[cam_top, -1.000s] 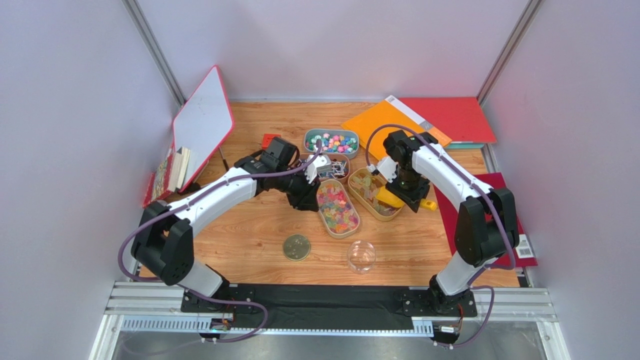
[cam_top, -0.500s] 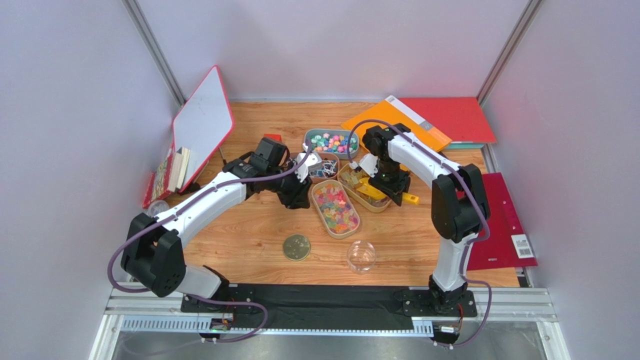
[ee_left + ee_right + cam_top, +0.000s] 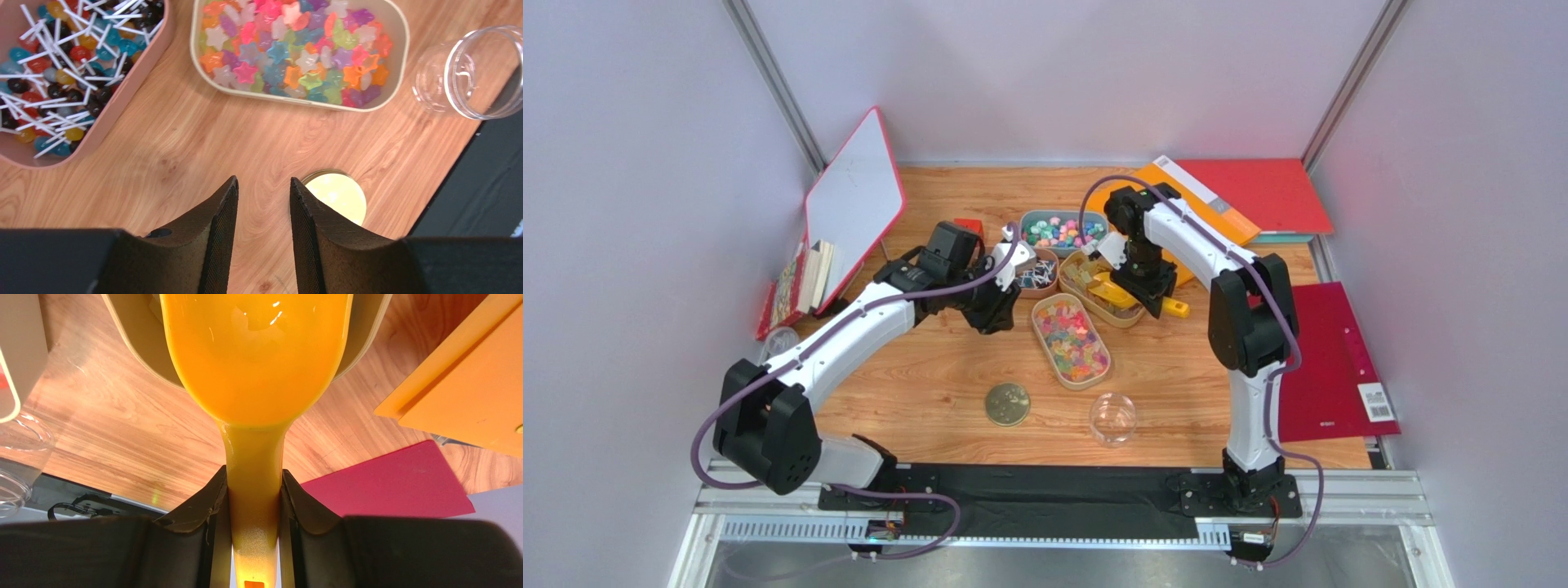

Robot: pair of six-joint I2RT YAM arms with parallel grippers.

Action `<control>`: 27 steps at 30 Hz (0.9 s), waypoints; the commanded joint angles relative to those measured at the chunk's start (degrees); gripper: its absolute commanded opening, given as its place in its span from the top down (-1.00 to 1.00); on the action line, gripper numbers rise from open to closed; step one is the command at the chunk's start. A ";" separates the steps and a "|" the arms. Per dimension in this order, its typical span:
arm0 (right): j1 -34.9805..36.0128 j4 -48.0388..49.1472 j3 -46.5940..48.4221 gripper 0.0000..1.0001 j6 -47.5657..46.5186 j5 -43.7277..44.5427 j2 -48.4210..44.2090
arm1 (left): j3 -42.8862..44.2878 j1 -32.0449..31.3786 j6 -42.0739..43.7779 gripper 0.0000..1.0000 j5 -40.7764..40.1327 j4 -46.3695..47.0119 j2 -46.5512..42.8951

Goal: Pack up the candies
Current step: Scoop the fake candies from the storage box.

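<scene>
Bright, even white light falls from overhead, leaving only soft, short shadows on the tabletop (image 3: 928, 380), while small glare spots shine on the yellow scoop (image 3: 255, 349), the gold lid (image 3: 336, 195) gleams pale, and the right pincer (image 3: 253, 478) looks dark and slightly soft up close.

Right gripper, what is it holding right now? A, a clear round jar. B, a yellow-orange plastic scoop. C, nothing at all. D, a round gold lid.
B: the right wrist view shows the right gripper shut on the narrow handle of the yellow-orange plastic scoop, with a finger pressed against each side.
</scene>
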 commanded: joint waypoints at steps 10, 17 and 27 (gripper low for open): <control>0.16 2.55 2.80 1.00 0.01 -2.99 1.11 | -0.66 3.41 0.70 0.13 -5.07 -2.72 -3.99; -1.59 4.65 3.51 1.00 -1.31 -6.24 3.67 | -0.04 3.59 3.86 0.14 -6.91 -4.73 -4.43; -4.49 24.26 -16.27 1.00 -3.59 -15.12 -9.43 | 3.81 3.68 5.88 0.14 -7.35 -6.49 -2.94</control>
